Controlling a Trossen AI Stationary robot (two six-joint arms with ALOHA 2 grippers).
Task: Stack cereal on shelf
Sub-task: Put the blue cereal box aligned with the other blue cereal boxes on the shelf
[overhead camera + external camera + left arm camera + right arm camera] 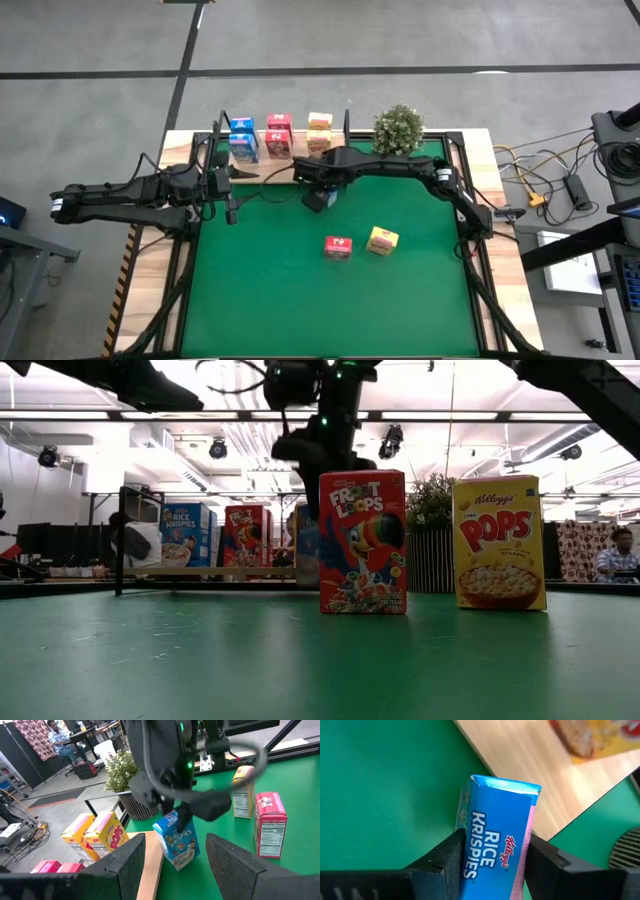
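Observation:
My right gripper is shut on a blue Rice Krispies box over the mat, just in front of the wooden shelf. Blue, pink-red and yellow boxes stand on the shelf. A pink-red Froot Loops box and a yellow Pops box stand upright on the green mat. My left gripper is open and empty at the shelf's left end; its fingers show in the left wrist view. My right gripper pinches the blue box's upper part between its two fingers, one on each broad face. The fingers come from above, pointing down. The box hangs tilted below them, low over the mat. I cannot tell whether its lower end touches.
A potted green plant stands at the shelf's right end. The shelf's black end frames rise at both ends. Bare mat lies toward the near edge. A person sits in the room behind.

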